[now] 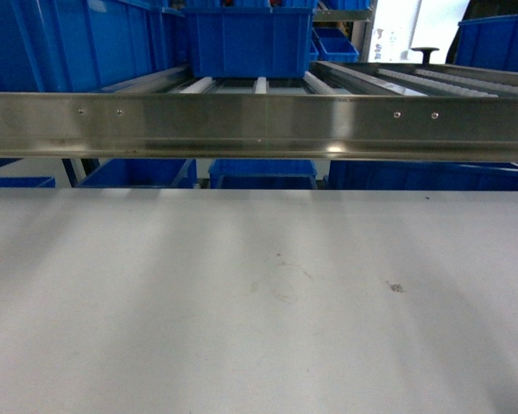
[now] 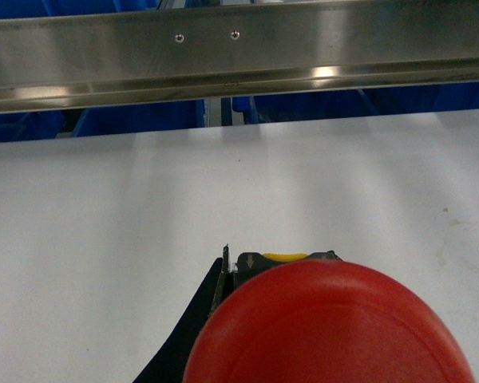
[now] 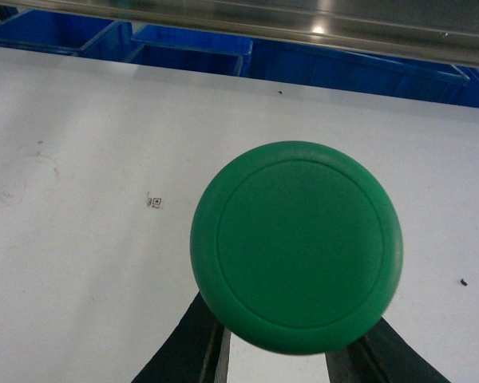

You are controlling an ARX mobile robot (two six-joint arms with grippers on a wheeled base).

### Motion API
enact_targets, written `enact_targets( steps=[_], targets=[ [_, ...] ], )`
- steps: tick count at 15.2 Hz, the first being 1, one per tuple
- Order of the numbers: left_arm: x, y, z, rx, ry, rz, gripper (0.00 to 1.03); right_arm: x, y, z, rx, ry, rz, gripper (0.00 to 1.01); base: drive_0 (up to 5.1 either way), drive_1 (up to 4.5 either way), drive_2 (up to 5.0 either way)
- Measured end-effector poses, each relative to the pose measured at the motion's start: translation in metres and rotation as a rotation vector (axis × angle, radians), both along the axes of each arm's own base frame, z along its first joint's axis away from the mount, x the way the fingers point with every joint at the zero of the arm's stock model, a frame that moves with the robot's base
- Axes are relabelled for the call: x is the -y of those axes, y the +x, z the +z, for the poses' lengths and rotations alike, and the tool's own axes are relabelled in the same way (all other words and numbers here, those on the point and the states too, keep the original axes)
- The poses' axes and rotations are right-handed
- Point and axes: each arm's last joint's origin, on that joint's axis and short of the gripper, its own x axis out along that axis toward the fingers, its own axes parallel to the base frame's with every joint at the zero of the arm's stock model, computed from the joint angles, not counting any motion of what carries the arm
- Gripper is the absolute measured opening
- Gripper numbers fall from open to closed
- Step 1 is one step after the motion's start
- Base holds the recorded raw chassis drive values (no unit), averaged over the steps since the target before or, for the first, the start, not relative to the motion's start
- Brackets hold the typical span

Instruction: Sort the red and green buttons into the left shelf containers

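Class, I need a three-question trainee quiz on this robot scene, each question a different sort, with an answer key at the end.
1. True or false: the left gripper holds the red button.
2. Multiple choice: in the right wrist view, the green button is (A) lying loose on the white table, (B) held between the right gripper's black fingers, (C) inside a blue bin.
3. Fill in: in the head view, a blue bin stands on the rollers behind the ______ rail.

Key: 1 true. 2 B. 3 steel.
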Motion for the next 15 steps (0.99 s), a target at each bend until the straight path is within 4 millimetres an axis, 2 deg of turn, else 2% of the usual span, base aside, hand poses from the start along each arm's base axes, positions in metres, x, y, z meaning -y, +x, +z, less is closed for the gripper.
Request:
enact_targets(
  steps=[15],
  targets=[
    [0.0003, -0.0002, 0.0003, 0.002, 0.001, 0.001, 0.26, 0.0001, 0.0000, -0.0005, -0.003, -0.001, -0.003, 0.24, -4.9, 2.48, 2.5]
  ],
)
